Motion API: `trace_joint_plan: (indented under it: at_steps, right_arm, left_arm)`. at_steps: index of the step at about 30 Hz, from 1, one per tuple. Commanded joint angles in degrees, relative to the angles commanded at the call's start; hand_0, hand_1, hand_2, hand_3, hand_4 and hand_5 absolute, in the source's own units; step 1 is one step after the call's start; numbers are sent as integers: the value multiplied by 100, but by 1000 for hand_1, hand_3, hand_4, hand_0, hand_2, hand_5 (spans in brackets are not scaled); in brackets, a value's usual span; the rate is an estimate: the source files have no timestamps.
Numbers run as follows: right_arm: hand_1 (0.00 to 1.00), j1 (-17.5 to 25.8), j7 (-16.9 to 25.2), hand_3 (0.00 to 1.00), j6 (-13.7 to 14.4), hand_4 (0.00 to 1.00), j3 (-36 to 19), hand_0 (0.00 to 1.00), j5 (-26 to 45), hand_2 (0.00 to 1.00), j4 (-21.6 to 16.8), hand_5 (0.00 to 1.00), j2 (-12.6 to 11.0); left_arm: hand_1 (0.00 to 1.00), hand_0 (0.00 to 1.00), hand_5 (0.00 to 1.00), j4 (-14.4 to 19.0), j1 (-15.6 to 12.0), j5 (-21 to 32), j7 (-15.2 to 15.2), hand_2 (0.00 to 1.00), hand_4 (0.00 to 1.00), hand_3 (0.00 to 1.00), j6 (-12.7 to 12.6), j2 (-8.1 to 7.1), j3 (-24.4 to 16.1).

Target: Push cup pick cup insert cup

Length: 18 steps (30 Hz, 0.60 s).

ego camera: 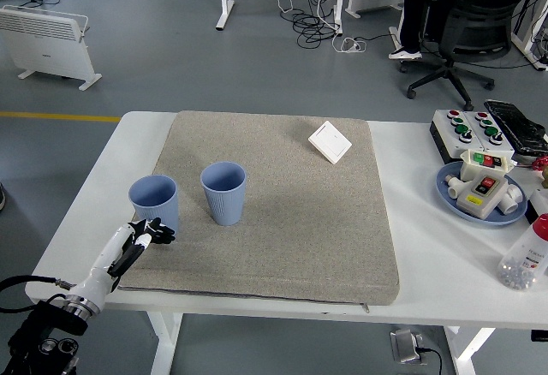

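Two blue ribbed cups stand upright on the grey mat [282,221]. One cup [154,203] is at the mat's left edge, the other cup [224,192] a little to its right. My left hand [151,232] reaches in from the lower left and sits just in front of the left cup, its black fingers loosely curled and holding nothing. It is close to the cup's base; contact cannot be made out. The right arm is out of view.
A white square switch plate [330,142] lies on the mat's far right. On the table's right side are a button box [467,128], a blue plate [447,192] with devices, and a bottle [525,257]. A person sits on an office chair beyond the table.
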<state>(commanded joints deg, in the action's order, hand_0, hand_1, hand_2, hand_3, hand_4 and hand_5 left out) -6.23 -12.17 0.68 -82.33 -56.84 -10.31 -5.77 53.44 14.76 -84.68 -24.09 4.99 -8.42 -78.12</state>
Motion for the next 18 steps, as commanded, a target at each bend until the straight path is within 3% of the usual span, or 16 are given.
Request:
trace_joint_plan:
  at_steps: [18]
  right_arm:
    - [694, -1, -7, 574, 6, 129, 39, 772, -16, 739, 0, 496, 24]
  left_arm:
    - [586, 688, 998, -292, 325, 17, 5, 543, 587, 516, 66, 158, -28]
